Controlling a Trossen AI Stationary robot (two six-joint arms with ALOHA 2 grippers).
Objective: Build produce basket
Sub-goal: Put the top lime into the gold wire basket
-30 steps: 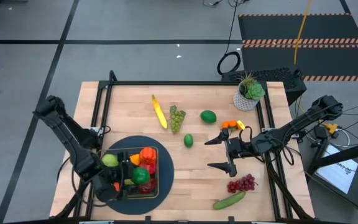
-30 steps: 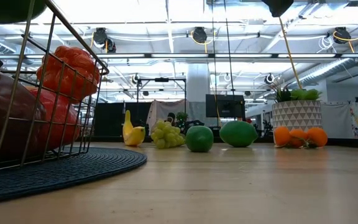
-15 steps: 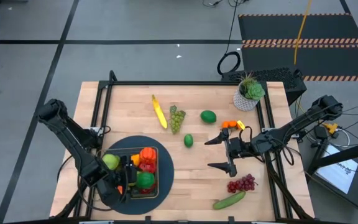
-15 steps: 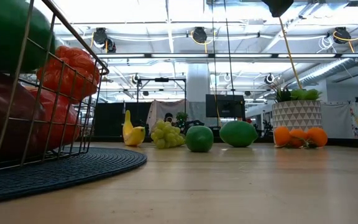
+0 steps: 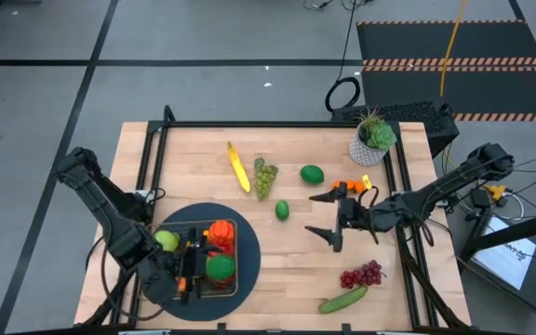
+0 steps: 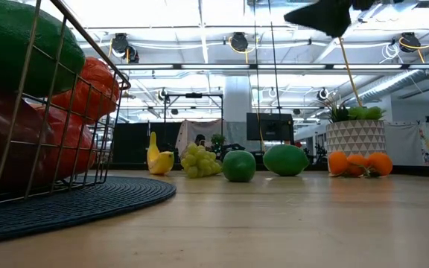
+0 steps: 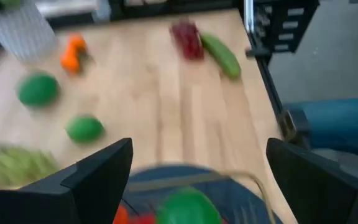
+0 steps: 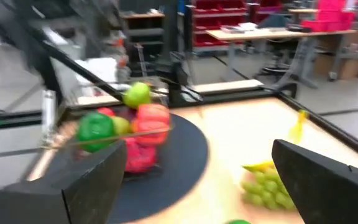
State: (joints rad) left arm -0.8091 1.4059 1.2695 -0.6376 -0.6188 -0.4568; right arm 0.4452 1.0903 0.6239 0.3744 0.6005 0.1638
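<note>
the basket (image 5: 210,263) is partly filled with peppers and green fruit; a banana (image 5: 238,167), grapes (image 5: 264,176), limes, oranges (image 5: 343,186), red grapes (image 5: 362,274) and a cucumber (image 5: 343,299) are left out. the left gripper (image 5: 186,272) is held wide open and empty, just above the basket. the right gripper (image 5: 328,216) is open and empty, with the oranges just beside it.

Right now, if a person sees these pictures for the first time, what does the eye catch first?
Most striking is the basket, filled with red, orange and green produce, on a round dark mat at the table's near left, with the open left hand over it. Next, the open right hand hovers mid-table beside the oranges.
</note>
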